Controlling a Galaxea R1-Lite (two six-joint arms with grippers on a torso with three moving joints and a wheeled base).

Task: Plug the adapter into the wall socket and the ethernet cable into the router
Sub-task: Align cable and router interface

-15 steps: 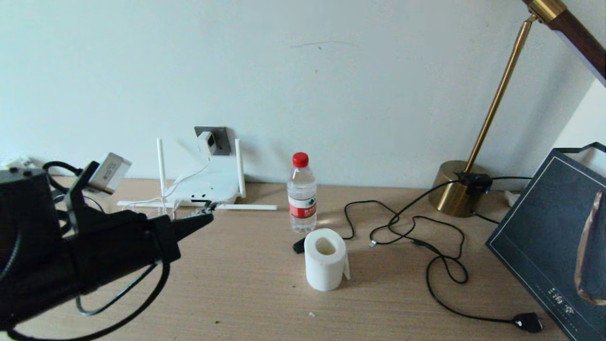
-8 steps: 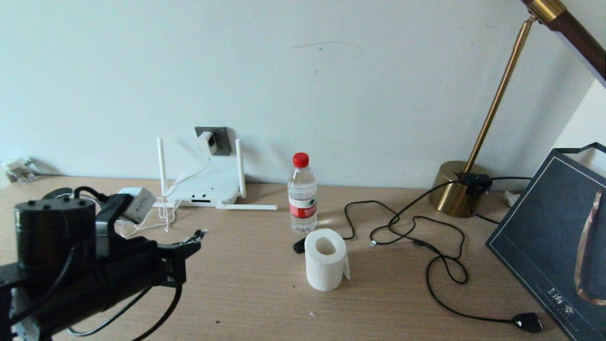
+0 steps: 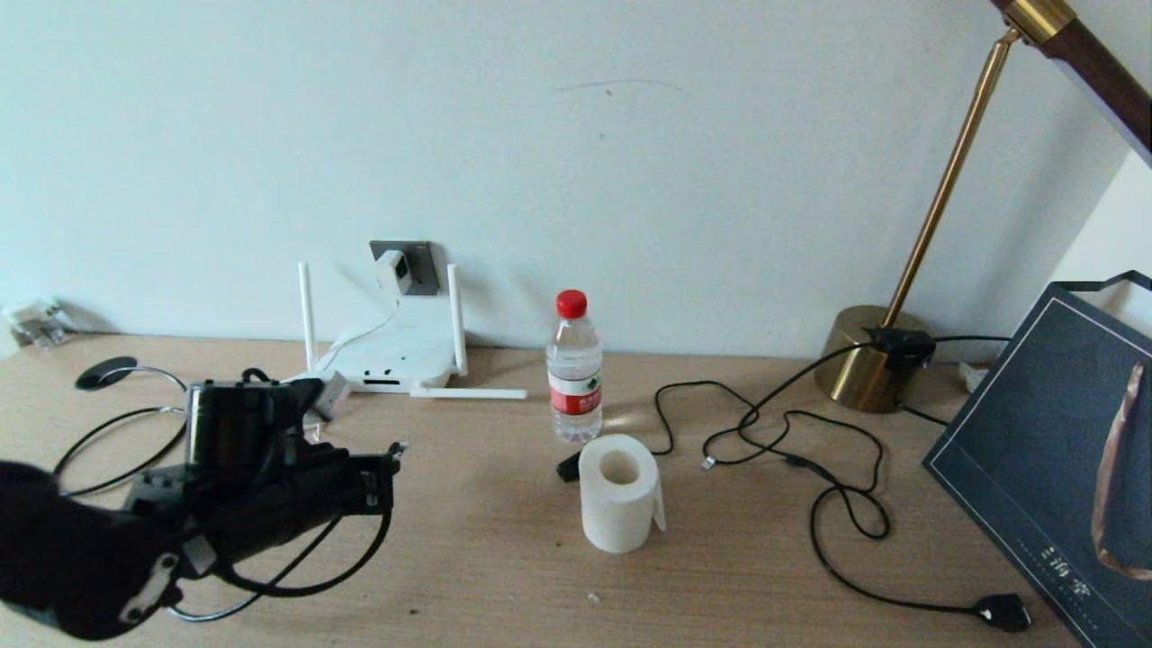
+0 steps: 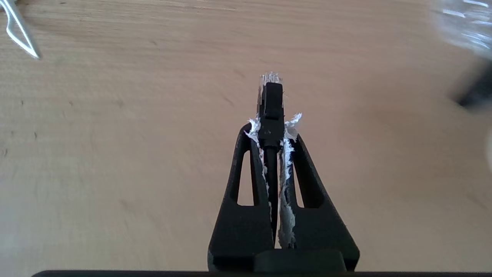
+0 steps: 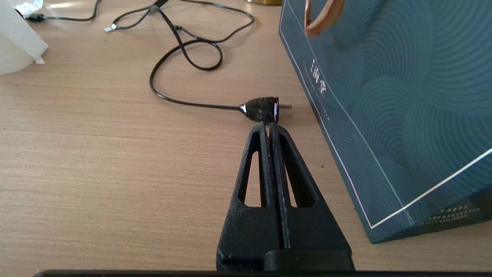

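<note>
Pinching the ethernet cable (image 4: 271, 111)'s clear-tipped plug, left tool (image 4: 272, 121) over woodgrain.

- Soft, even daylight — the pale wall (image 3: 576, 135) looks bright, shadows on the table (image 3: 504, 576) faint.
- A small glare patch beside the bottle (image 3: 574, 364).
- Left wrist view: far corner smeared, out of focus — foreground crisp.
</note>
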